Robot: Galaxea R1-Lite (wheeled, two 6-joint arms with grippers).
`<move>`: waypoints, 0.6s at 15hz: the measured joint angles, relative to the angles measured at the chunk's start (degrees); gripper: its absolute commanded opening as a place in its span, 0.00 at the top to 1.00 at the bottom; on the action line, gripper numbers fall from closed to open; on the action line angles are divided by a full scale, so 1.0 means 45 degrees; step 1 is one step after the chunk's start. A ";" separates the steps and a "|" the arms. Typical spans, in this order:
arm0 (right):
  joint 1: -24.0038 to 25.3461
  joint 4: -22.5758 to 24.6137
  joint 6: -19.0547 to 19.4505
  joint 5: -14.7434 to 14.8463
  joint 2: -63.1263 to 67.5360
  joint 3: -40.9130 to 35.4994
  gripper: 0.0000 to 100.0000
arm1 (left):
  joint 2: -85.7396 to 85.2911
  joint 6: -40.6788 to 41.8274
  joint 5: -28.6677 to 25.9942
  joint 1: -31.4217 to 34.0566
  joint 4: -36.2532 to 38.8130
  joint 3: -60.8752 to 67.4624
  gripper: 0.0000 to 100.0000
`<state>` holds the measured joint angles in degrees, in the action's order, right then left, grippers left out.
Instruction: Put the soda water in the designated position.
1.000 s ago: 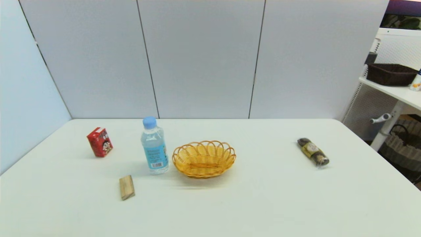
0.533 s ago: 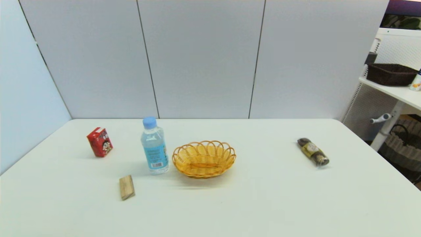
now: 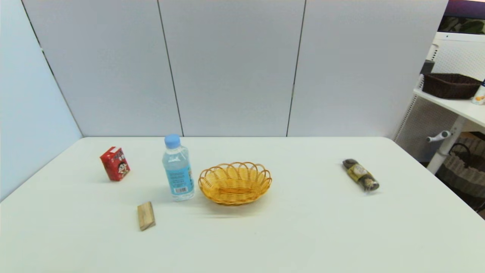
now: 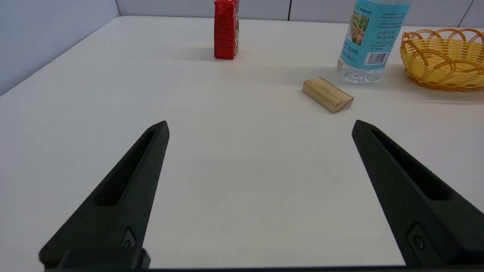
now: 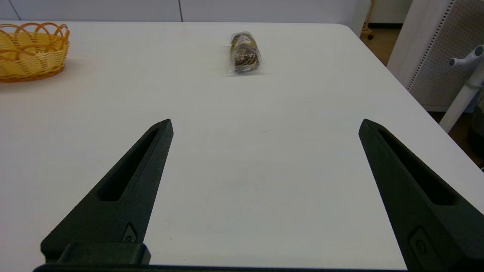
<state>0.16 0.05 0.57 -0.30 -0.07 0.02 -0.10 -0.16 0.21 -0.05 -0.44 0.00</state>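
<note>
Head view shows the soda water (image 3: 178,168) standing upright on the white table (image 3: 288,235), left of centre, its light blue cap on and the barcode patch facing the robot. Just beside it on the right sits a yellow wicker basket (image 3: 235,182), close to the bottle though I cannot tell whether the two touch. A red drink carton (image 3: 114,163) stands farther left, well apart from the bottle, and a small wooden block (image 3: 146,215) lies flat on the near side of the bottle. Far over on the right side lies a clear-wrapped packet of dark round sweets (image 3: 360,174). Neither arm reaches into this view. From the left wrist, the left end effector (image 4: 260,126) hangs low over bare table at the near edge, its two black fingers spread wide with nothing between them. The right end effector (image 5: 266,125) is likewise spread wide over the near right part of the table, holding nothing.
</note>
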 measured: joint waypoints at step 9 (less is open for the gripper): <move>0.0000 0.0005 0.0005 0.0003 0.0000 0.0000 0.00 | 0.0000 0.0081 0.0003 0.0000 0.0024 0.0000 0.00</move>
<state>0.16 0.07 0.60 -0.29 -0.07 0.02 -0.10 0.21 0.22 -0.05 -0.33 0.00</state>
